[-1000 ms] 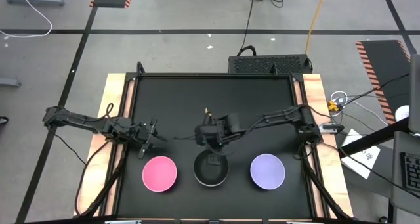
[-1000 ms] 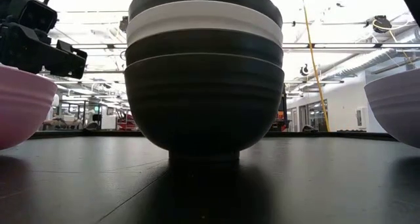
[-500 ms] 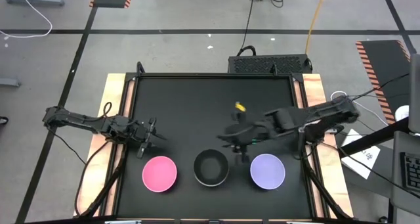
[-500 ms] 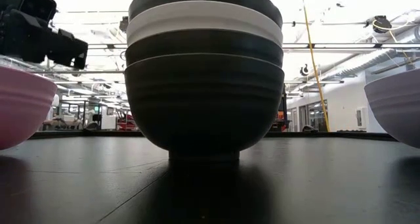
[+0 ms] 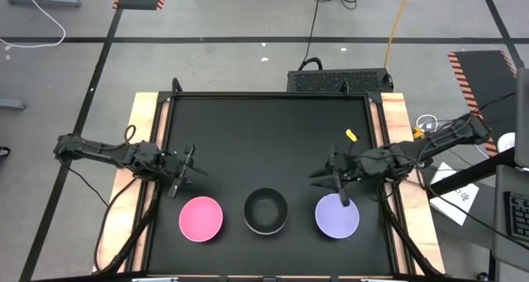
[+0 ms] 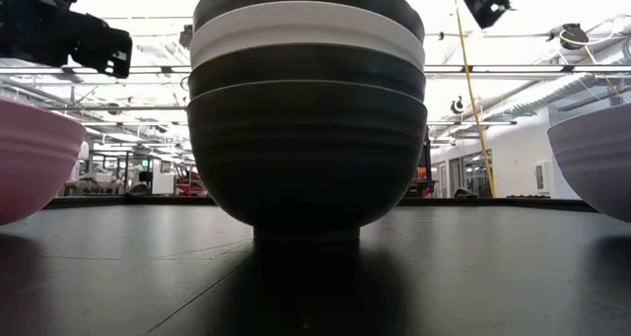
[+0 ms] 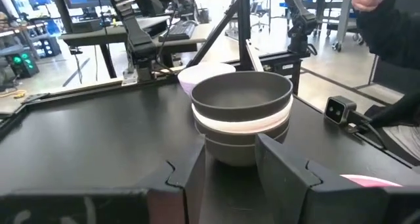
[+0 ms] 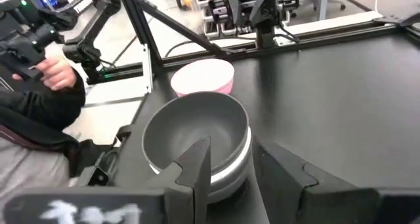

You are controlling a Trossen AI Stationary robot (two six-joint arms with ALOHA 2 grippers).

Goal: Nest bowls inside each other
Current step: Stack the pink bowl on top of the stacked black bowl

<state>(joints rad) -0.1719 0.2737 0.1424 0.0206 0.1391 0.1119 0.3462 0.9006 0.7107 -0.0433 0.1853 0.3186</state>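
Showing stack [image 6: 306,109] layers hidden from overhead

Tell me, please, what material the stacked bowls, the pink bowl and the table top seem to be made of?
The stacked bowls, black with one white: probably plastic, with a smooth matt skin and faint moulded rings on the lowest bowl. The pink bowl: likely the same plastic, with an even colour and a soft sheen. The table top: a black matt sheet, perhaps laminate or rubber mat; I cannot tell which.
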